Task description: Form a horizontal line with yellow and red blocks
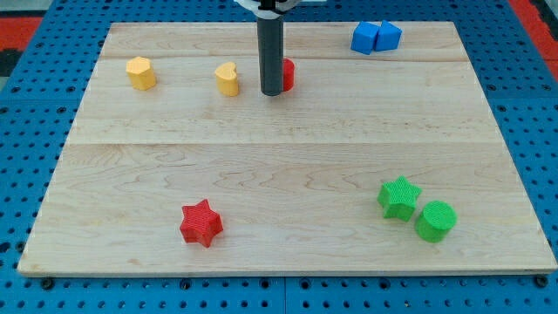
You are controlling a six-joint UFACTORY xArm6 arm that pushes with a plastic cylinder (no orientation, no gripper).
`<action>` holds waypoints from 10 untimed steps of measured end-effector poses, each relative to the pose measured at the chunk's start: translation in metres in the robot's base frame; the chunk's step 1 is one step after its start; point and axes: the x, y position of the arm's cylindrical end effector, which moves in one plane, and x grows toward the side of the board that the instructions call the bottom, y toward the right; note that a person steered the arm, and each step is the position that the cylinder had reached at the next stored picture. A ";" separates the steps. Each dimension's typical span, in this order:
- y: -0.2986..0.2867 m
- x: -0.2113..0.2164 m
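Upper centre of the frame: my tip (272,92) stands touching the left side of a partly hidden red block (287,74), with the yellow heart block (227,78) just left and the yellow hexagon block (140,72) farther left. I have no jaws, only the rod.

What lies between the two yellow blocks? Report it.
Nothing: in the camera view, only bare board separates the left yellow block from the yellow heart-like block.

Pale striped-grain wooden board (288,166); two yellow blocks (140,72) (227,78); red star block (201,222); red block (287,73) behind dark grey rod; blue pair (376,37); green star (399,197), green cylinder (435,221).
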 end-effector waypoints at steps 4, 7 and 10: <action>0.108 0.047; 0.024 -0.124; 0.045 -0.038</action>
